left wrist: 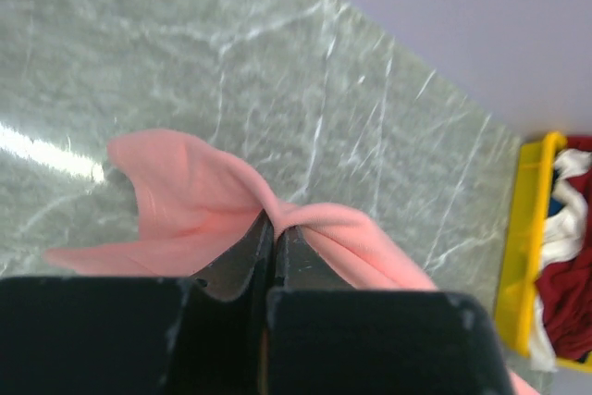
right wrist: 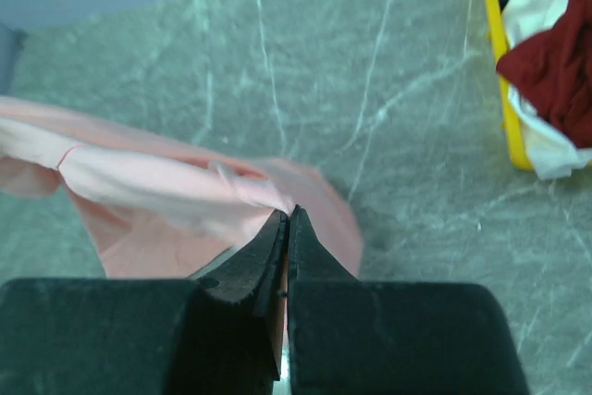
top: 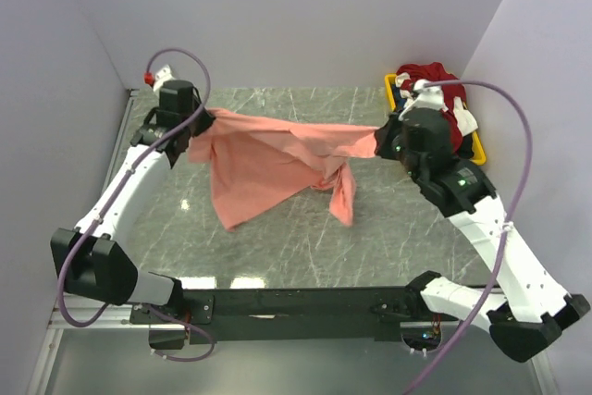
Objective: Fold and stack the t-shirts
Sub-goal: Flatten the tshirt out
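Salmon-pink t-shirt (top: 268,159) stretches nine to three o'clock between our left gripper (left wrist: 274,228) and right gripper (right wrist: 288,219), both clamping it, above grey marble table (top: 277,247); lilac walls (top: 296,16).

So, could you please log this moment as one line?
left gripper: shut on pink t-shirt | right gripper: shut on same | cloth spread between them

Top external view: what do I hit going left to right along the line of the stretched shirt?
left claw shut on cloth → salmon-pink t-shirt → right claw shut on it → yellow tray holding the dark red and white t-shirt
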Controlling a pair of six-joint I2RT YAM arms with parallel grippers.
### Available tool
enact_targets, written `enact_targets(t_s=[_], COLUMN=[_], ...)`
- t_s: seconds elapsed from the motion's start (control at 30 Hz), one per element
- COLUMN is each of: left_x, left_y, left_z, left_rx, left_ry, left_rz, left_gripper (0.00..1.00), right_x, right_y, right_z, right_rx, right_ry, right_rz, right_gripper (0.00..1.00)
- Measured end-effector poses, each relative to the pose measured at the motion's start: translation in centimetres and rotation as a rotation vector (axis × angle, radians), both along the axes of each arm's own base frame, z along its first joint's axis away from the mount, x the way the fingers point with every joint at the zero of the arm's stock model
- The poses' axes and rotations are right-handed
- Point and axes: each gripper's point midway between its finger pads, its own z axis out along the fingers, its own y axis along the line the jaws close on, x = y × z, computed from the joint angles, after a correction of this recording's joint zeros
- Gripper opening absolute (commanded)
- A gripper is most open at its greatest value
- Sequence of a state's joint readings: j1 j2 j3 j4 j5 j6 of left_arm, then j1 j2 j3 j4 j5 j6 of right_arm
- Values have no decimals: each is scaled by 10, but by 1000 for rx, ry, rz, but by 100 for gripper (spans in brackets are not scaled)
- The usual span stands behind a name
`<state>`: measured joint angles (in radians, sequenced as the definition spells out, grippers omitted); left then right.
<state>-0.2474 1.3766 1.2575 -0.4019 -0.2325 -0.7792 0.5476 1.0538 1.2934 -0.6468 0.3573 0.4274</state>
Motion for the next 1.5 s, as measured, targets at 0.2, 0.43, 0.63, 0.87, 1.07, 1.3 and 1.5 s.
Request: enact_targets(t_s=[0.2, 0.43, 0.63, 0.87, 1.07, 1.3, 1.5], left_x=[35, 126, 150, 83, -15, -114, -116], left_y=[5, 8, 26, 22, 12, 31, 45], left_z=[58, 124, 156, 130, -15, -178, -166], left_rx=[-18, -15, -55, -102, -140, -171, -191], left_ry=[-90, -203, -270, -214, 46, 413, 328], left_rz=[-10, -49, -101, -162, -149, 23, 144], left_gripper=[0, 0, 0, 2, 53, 66, 61], right_x=[26, 123, 154, 87, 4, -50, -41], right_y=[-23, -20, -14, -22, -38, -49, -49], right_z=[39, 97, 159, 85, -77, -216, -212], right_rx=[82, 184, 252, 289, 311, 272, 277], right_ry=[-26, -73, -186, -75, 128, 419, 371], right_rz=[-25, -21, 29, 22, -39, -109, -107], right_gripper=[0, 0, 0, 0, 0, 0, 0])
